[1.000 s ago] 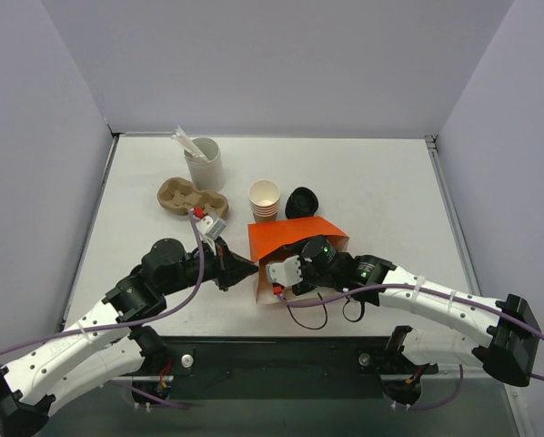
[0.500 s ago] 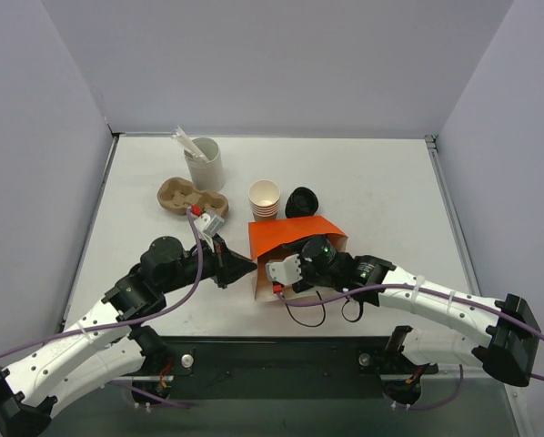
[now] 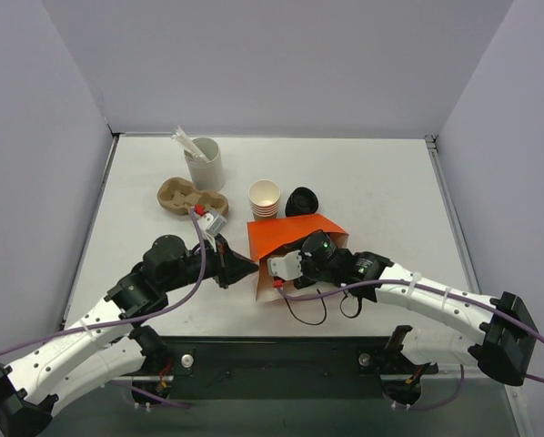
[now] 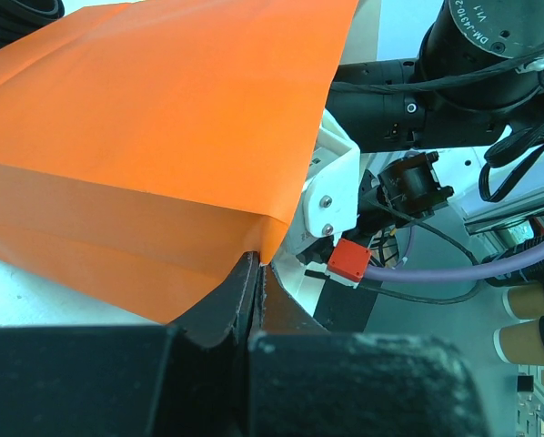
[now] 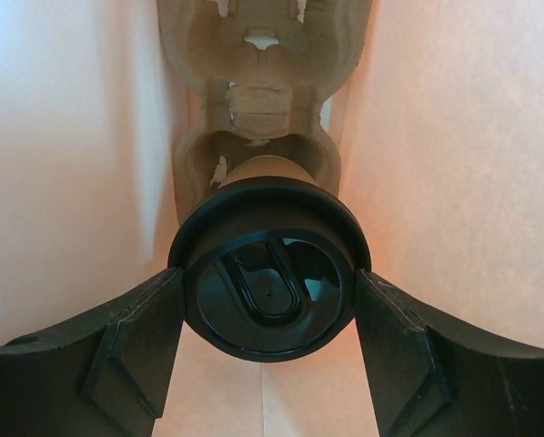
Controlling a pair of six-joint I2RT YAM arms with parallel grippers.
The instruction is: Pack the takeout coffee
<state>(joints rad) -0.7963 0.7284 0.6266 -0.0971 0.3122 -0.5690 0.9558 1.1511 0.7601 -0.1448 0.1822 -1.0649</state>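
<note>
Inside the orange bag (image 3: 295, 233), takeout coffee (image 5: 267, 273) clasped by right gripper (image 5: 268, 305) (left gripper (image 4: 256, 260) tight on bag edge)

This is a robotics lab test cell: a white table (image 3: 381, 196) boxed in by plain pale walls (image 3: 281, 64), with the left arm (image 3: 90, 332) and right arm (image 3: 440, 300) bolted at its near edge and trailing purple cables (image 3: 202, 255). Staged café props sit on it: stacked paper cups (image 3: 265, 198), black lids (image 3: 301, 201), a pulp cup carrier (image 3: 188, 196) and an orange paper bag (image 3: 290, 234).
</note>
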